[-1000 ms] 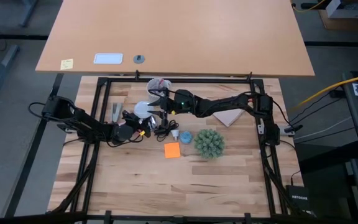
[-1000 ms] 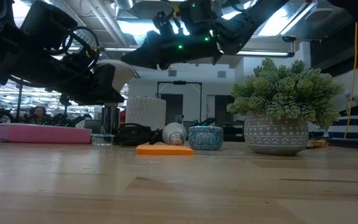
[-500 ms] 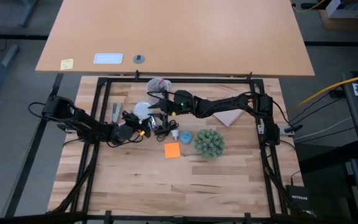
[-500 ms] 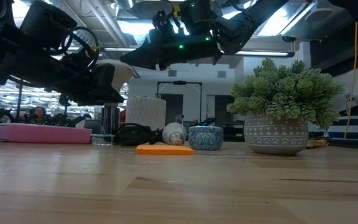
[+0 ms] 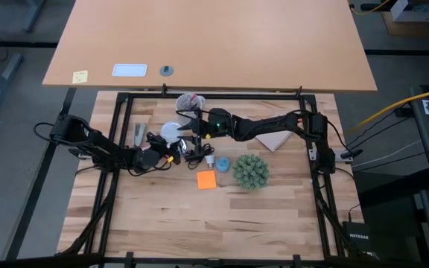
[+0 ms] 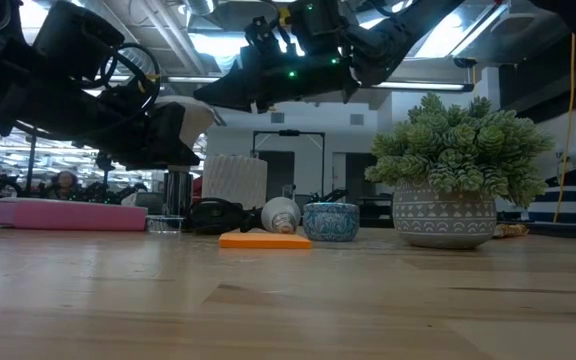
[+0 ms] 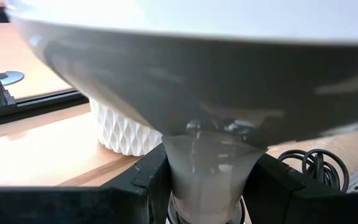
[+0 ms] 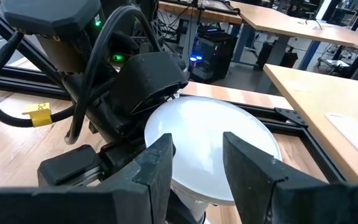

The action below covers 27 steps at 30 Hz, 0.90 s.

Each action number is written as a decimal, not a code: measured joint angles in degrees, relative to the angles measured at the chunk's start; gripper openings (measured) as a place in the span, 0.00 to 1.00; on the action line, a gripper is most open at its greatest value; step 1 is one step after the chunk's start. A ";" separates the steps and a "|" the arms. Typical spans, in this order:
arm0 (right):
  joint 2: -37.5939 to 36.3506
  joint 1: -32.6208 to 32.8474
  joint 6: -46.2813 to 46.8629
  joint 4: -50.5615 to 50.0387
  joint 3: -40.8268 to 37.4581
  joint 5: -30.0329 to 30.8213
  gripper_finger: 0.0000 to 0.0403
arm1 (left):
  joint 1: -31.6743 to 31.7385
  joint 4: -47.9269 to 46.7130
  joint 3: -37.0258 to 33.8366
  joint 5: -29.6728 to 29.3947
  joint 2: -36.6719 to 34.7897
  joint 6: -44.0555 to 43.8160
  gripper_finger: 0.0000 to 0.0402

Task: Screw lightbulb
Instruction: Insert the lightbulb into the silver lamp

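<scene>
Jaws of my left gripper [image 7: 207, 186] are clamped on the narrow neck of the lightbulb [image 7: 197, 74], one dark finger on each side of the funnel just below the dome. I hold it clear of the table [image 5: 199, 223], in the back-left part of the work area. Its round white dome [image 5: 171, 131] shows from overhead between my two arms.

My right gripper [image 8: 197, 162] reaches in from the right side and hangs just at the dome. Its jaws stand apart, and the white surface fills the gap between the two fingers [image 8: 157, 165]. I cannot tell whether the fingertips touch the glass. In the low view both grippers sit high above the wood, the left [image 6: 158, 135] with the pale bulb [image 6: 200, 115] at its tip, the right [image 6: 230, 92] just beside it.

Below and nearer the front lie an orange sticky note [image 5: 206, 179], a small blue bowl [image 5: 223, 164] and a potted green plant [image 5: 250, 171], all near one another. Behind the bulb stands a white ribbed cup [image 7: 120, 127], and a coiled black cord [image 7: 316, 165] lies on the wood.
</scene>
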 joint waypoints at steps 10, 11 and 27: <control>0.04 0.00 -0.15 -0.29 0.00 0.00 0.35 | -0.01 -0.22 0.07 1.25 0.01 -0.29 0.51; 0.04 0.02 -0.15 -0.29 0.00 0.00 0.35 | -0.04 -0.23 0.08 1.31 0.00 -0.16 0.54; 0.09 0.02 -0.11 -0.33 -0.04 -0.04 0.35 | -4.31 -0.68 0.04 -3.38 0.09 2.82 0.59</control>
